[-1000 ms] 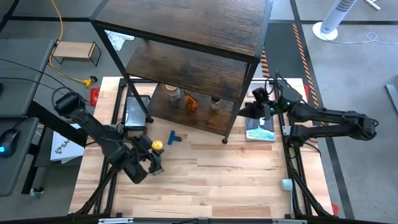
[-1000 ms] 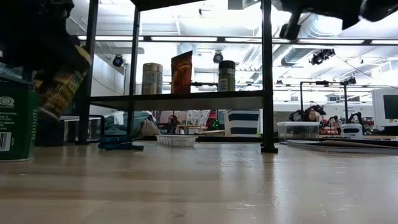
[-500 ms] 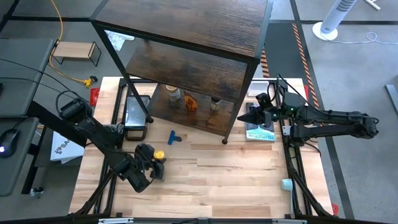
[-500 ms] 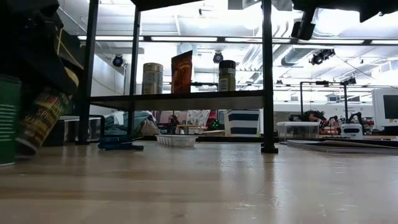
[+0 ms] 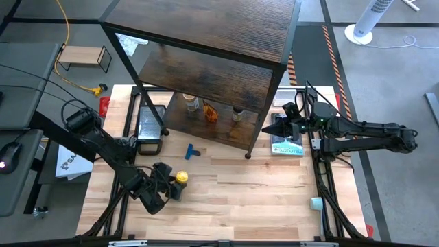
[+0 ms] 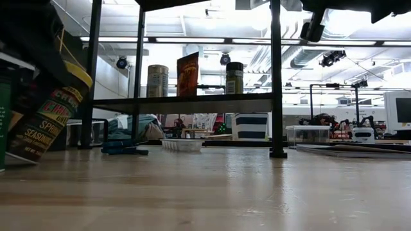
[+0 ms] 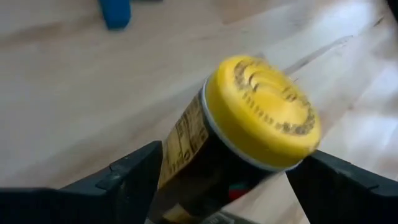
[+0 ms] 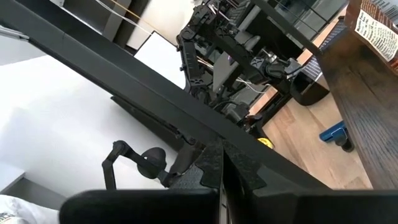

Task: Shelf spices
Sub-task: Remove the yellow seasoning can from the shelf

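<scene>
Yellow-lidded jar now tilted between loosened left gripper.

Grey floor, white fan.

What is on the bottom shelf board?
On the shelf bottom board stand a tan-lidded jar, a reddish packet and a black-lidded jar. Upper boards hide anything further back.

My arms are matte black, jointed tubes with thin cables along them; my left gripper has broad, flat black fingers.
</scene>
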Controlling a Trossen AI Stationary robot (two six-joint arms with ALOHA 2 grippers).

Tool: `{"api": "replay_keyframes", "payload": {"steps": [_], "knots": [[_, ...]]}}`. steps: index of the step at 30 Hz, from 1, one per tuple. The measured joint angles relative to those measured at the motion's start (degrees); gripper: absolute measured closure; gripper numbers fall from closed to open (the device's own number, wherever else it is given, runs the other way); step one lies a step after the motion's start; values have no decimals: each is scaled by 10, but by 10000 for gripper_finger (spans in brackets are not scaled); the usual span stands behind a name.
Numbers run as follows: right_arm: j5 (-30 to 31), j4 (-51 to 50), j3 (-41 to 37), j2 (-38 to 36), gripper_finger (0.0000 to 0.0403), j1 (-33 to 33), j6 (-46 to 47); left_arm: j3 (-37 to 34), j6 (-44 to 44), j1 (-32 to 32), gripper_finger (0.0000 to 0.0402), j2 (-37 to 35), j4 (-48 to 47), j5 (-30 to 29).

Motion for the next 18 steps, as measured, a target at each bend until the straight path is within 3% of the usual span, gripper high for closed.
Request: {"api": "replay_keyframes", "payload": {"steps": [18], "knots": [[-5, -5, 0, 0, 403, -2, -10, 14, -52, -44, 78, -1, 0, 7]]}}
